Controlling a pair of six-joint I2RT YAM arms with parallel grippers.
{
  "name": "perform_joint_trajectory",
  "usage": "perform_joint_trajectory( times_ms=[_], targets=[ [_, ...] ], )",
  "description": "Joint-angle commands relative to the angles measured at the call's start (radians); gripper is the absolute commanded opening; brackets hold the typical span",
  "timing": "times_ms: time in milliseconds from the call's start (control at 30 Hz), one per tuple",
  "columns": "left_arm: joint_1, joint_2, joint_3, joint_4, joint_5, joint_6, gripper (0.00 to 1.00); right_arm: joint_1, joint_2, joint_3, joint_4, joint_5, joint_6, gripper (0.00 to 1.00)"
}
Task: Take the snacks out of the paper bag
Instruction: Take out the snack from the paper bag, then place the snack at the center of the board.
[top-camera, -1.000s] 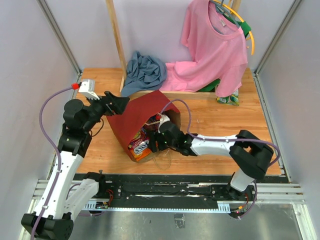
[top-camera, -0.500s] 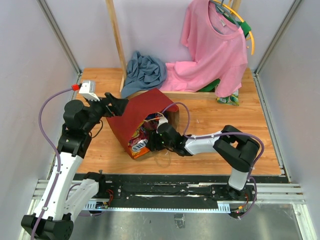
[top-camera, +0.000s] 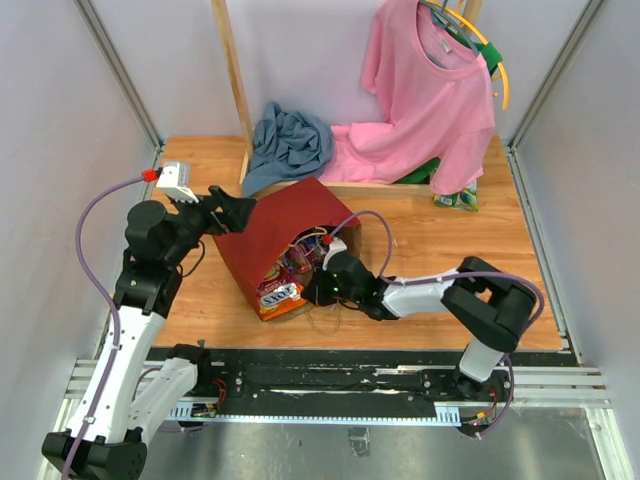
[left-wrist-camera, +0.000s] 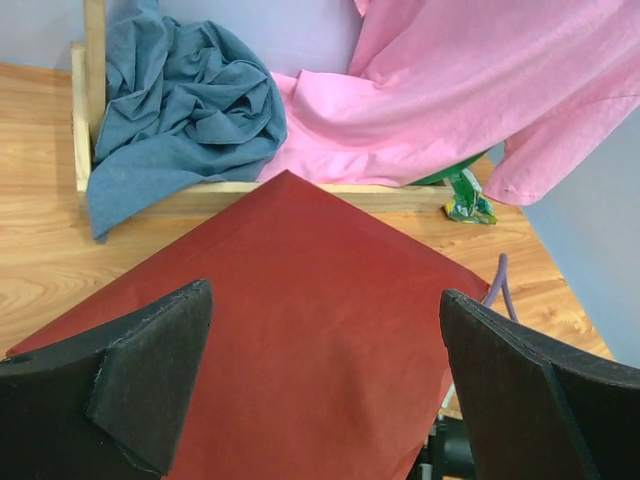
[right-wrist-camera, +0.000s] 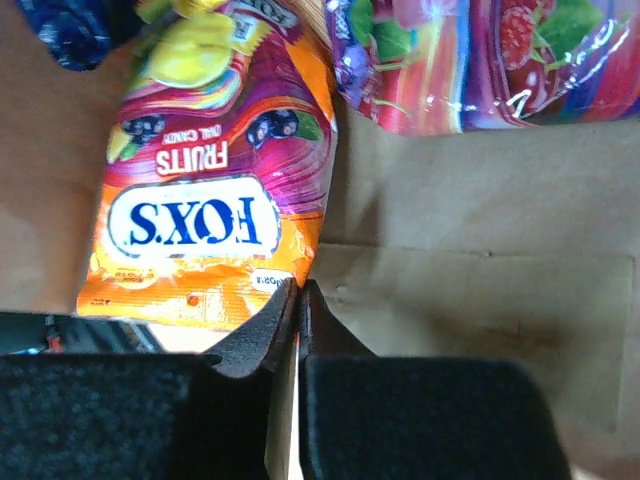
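Note:
The paper bag (top-camera: 268, 235) lies on its side, dark red side up, its mouth facing the near edge. My left gripper (top-camera: 236, 210) hovers open over that red side (left-wrist-camera: 300, 330), one finger to either side of it and touching nothing. At the bag's mouth my right gripper (top-camera: 312, 288) is shut on the lower corner of an orange Fox's candy packet (right-wrist-camera: 200, 220), which lies on the brown inner paper (right-wrist-camera: 470, 250). The same packet (top-camera: 280, 294) pokes out of the mouth. A purple packet (right-wrist-camera: 470, 60) and a dark blue bag (right-wrist-camera: 70, 30) lie deeper inside.
A pink shirt (top-camera: 430, 100) hangs at the back right, and a blue-grey cloth (top-camera: 290, 140) is heaped beside a wooden frame (top-camera: 232, 80). A green-yellow packet (top-camera: 456, 200) lies on the table under the shirt's sleeve. The right arm's purple cable (top-camera: 375, 235) loops over the bag.
My right gripper has closed from part open onto the orange packet's corner, and its arm has shifted slightly at the bag's mouth. The left arm has stayed where it was.

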Motion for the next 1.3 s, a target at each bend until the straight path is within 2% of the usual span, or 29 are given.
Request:
perform_joint_trajectory(
  times_ms=[0,267,600,733,867,967,1067,1267],
  targets=[
    [-0.002,-0.018,0.041,-0.002,-0.012,0.003,1.0,0.004,-0.145,-0.039,-0.028,-0.01,0.026,0.01],
    [-0.002,0.009,0.061,0.005,-0.035,-0.012,1.0,0.024,-0.431,-0.024,-0.139,0.001,-0.05,0.01],
    [-0.002,0.052,0.075,0.033,-0.04,-0.052,0.99,0.023,-0.684,0.067,-0.321,-0.131,-0.182,0.01],
    [-0.002,0.063,0.085,0.038,-0.035,-0.066,1.0,0.021,-0.821,0.057,-0.396,-0.11,-0.203,0.01],
    [-0.002,0.066,0.101,0.035,-0.036,-0.068,1.0,-0.004,-0.976,0.053,-0.556,-0.026,-0.227,0.01],
    [-0.002,0.07,0.112,0.027,-0.042,-0.064,1.0,-0.075,-1.093,0.055,-0.721,0.021,-0.236,0.01],
    [-0.002,0.08,0.118,0.025,-0.04,-0.064,1.0,-0.215,-1.162,0.085,-0.869,0.01,-0.245,0.01],
    [-0.002,0.098,0.11,0.03,-0.025,-0.077,1.0,-0.555,-1.138,0.172,-1.04,-0.061,-0.303,0.01]
  ],
)
